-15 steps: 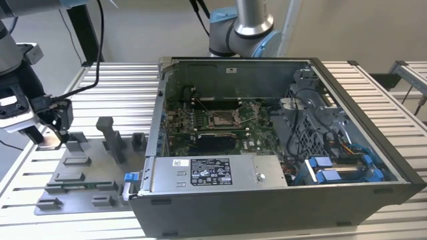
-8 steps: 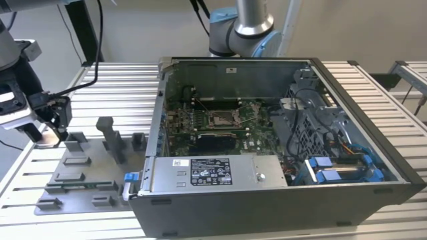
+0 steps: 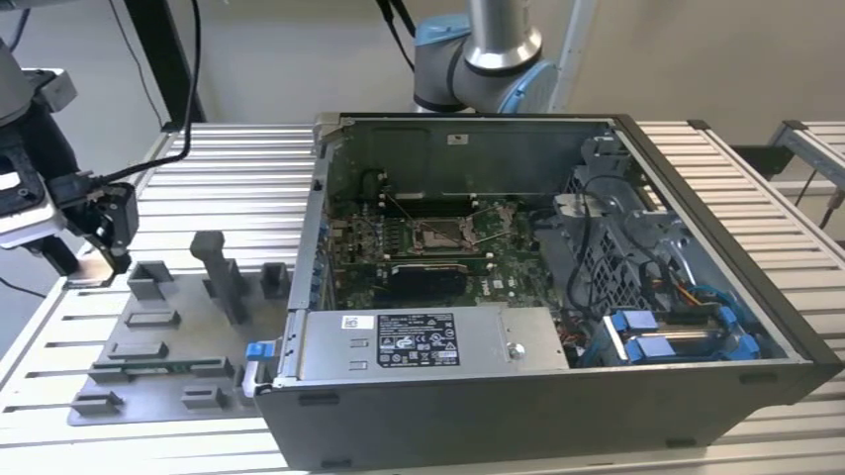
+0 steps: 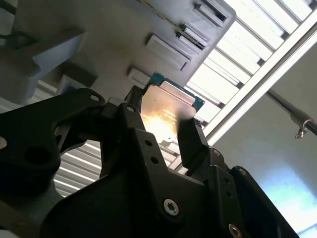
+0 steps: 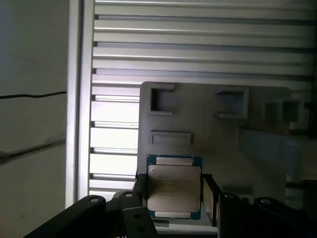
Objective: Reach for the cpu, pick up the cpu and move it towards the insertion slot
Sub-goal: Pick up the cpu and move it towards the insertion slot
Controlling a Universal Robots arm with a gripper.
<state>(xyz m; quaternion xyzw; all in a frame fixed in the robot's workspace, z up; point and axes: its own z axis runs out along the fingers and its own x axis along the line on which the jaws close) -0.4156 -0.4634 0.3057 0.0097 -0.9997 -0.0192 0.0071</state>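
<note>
Tool (image 5: 174, 194) closed on the cpu (image 5: 174, 184), with one finger against each of two opposite edges; the silvery face shows in both wrist views. The grey fixture plate (image 5: 218, 144) lies just beyond the tool on the slatted tabletop (image 5: 198, 39). The insertion slot (image 3: 440, 234) is well apart from the tool, inside the open computer case (image 3: 687, 327).

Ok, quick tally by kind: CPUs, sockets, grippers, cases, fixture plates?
cpu: 1
insertion slot: 1
gripper, shut on the cpu: 1
computer case: 1
grey fixture plate: 1
Total: 5
</note>
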